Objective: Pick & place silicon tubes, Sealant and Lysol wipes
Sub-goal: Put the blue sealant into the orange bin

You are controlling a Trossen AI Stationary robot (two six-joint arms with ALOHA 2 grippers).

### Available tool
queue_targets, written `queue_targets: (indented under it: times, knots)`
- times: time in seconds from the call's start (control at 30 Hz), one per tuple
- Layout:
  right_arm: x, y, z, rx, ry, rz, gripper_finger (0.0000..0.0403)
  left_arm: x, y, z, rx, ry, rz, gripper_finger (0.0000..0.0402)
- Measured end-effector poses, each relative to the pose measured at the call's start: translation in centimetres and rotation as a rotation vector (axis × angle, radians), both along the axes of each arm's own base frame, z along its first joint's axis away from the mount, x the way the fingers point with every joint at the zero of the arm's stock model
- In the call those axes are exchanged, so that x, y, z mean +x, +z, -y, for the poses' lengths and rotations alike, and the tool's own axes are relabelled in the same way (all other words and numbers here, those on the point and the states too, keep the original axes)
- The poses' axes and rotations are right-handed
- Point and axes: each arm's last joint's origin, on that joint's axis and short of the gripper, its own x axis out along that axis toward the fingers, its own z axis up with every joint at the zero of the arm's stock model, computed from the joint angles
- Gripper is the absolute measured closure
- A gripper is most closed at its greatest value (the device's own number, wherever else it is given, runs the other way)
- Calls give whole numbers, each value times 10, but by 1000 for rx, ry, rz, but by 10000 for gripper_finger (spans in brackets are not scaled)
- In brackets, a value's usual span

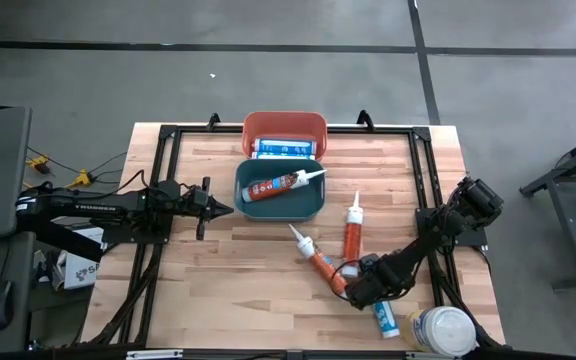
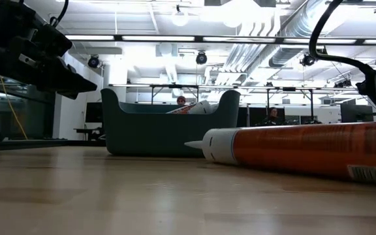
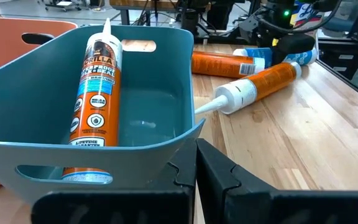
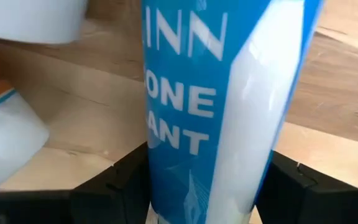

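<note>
Beside the Lysol wipes (image 1: 442,330), the right gripper (image 1: 370,288) has just closed on a blue silicone tube (image 4: 222,106), holding it.

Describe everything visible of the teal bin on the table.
The teal bin is a smooth, plastic-looking tub with rounded corners and cut-out handle slots. It sits upright near the table's far edge, right against an orange bin. One orange tube lies slanted inside, its white nozzle resting over the rim. The left gripper points at its side, apart from it.
</note>
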Motion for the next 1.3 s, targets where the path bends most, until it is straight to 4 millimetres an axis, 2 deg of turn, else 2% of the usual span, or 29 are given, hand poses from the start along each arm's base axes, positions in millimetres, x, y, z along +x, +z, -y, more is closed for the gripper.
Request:
queue_targets:
  times: [0.63, 0.93, 1.3]
  knots:
    - [-5, 19, 5, -18, 82, 48, 191, 0, 0, 0, 1, 3, 0, 401]
    - [-12, 43, 11, -52, 108, 143, 191, 0, 0, 0, 0, 2, 0, 401]
    - [-17, 75, 21, -173, 233, 383, 191, 0, 0, 0, 0, -1, 0, 401]
